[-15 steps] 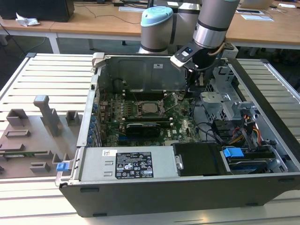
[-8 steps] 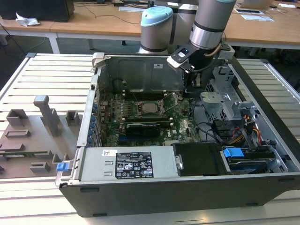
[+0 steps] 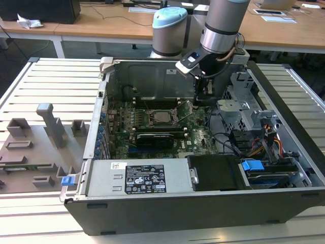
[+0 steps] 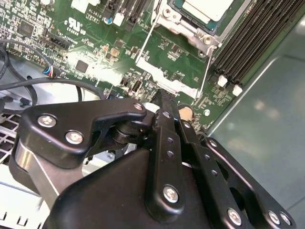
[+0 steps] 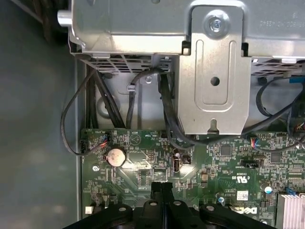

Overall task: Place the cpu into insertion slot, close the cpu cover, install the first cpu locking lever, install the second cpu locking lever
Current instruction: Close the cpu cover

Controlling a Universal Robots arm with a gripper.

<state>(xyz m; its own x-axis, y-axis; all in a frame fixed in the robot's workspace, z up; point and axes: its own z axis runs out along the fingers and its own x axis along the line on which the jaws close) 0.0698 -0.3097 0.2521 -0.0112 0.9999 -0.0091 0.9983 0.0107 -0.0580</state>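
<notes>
Silver-grey cpu (image 4: 209, 6) sits in the insertion slot (image 4: 187, 27), seen in the second wrist view; placing step reads as done. Not yet down: the cpu cover (image 4: 166, 79). Its thin silver frame stands raised off the slot, green board visible through its window, free edge toward the tool (image 4: 164, 101).

The tool has its fingers pressed together with nothing between them. Tips lie just beside that free edge; whether they touch it I cannot tell from this angle.

Exterior view: arm reaches into the open computer case (image 3: 203, 206) on the slatted surface (image 3: 56, 76), tool near the slot, on the exterior view's right of it.

Judgement: step in hand is closing the cover; the lever steps wait on it. Next move calls for a push on the frame's free edge so it swings over the chip and lies flat, tips kept off the chip top and the memory slots (image 4: 252, 38) alongside.
</notes>
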